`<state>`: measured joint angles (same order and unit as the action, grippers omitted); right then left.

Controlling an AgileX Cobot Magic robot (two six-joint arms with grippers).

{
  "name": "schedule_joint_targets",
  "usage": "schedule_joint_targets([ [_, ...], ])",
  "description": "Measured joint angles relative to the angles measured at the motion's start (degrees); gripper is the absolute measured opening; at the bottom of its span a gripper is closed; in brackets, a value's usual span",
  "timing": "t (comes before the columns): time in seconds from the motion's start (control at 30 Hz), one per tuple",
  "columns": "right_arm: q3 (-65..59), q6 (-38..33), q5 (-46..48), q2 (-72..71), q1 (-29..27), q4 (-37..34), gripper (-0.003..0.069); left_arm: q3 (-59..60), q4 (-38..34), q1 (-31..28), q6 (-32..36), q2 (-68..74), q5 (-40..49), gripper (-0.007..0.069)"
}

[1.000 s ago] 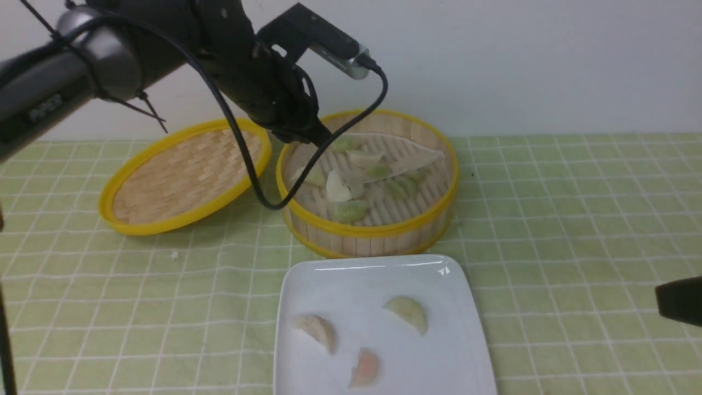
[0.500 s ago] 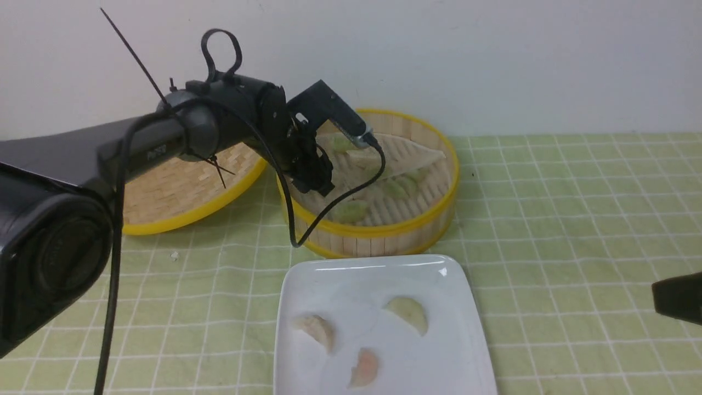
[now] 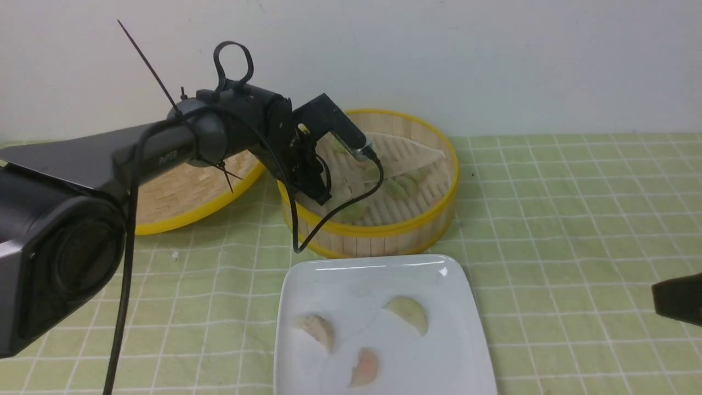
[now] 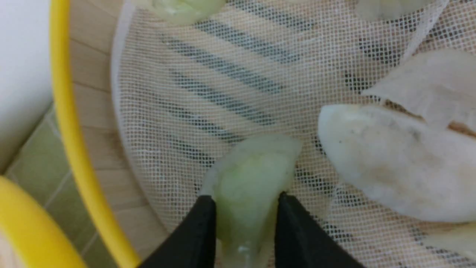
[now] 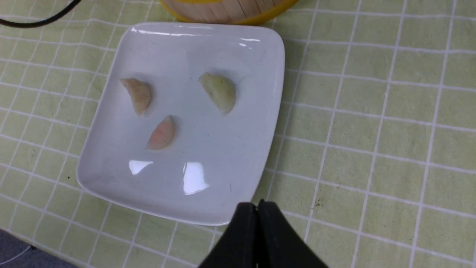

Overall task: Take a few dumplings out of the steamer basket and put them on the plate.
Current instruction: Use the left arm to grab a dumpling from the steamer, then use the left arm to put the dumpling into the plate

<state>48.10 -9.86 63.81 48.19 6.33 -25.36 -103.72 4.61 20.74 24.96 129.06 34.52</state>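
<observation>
Left wrist view: the green dumpling (image 4: 249, 186) sits between my left gripper (image 4: 245, 200) tips. The jaws are narrowed against both its flanks, and it lies on the mesh liner (image 4: 223, 74), not yet lifted.
Grip reason: I pinch across the soft belly, which I judge gentlest on the skin.
Steamer basket (image 3: 384, 233): it stands at the plate's 12 o'clock. My pick is at its 8 o'clock, with a whitish dumpling (image 4: 390, 167) just beside.
Plate (image 3: 449, 351): three dumplings (image 3: 408, 314) lie spaced apart, probably so they don't stick.
Lid (image 3: 181, 197): at the basket's 9 o'clock, clear of my reach.
Right gripper (image 5: 257, 210): closed and empty, waiting at the plate's 3 o'clock.
Writing: faint lettering on my left arm (image 3: 167, 159), too blurred to read.
</observation>
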Motion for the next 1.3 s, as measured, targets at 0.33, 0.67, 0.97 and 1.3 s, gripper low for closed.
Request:
schedule_joint_targets([
  [0.33,0.0,0.0,0.43,0.0,0.0,-0.66,-0.0014,-6.25,-0.8,1.16,-9.36,-12.71,19.61,0.0183],
  [0.67,0.0,-0.3,0.43,0.0,0.04,-1.71,-0.0014,-5.52,-17.15,1.83,-9.57,-17.87,36.07,0.0183],
  [0.97,0.0,-1.5,0.43,0.0,0.04,-1.84,-0.0014,0.06,-19.55,8.2,-7.88,-10.22,36.01,0.0183],
  [1.3,0.0,-1.54,0.07,0.36,0.04,-1.88,-0.0014,0.12,-12.4,12.03,-10.38,-3.76,35.63,0.0273],
])
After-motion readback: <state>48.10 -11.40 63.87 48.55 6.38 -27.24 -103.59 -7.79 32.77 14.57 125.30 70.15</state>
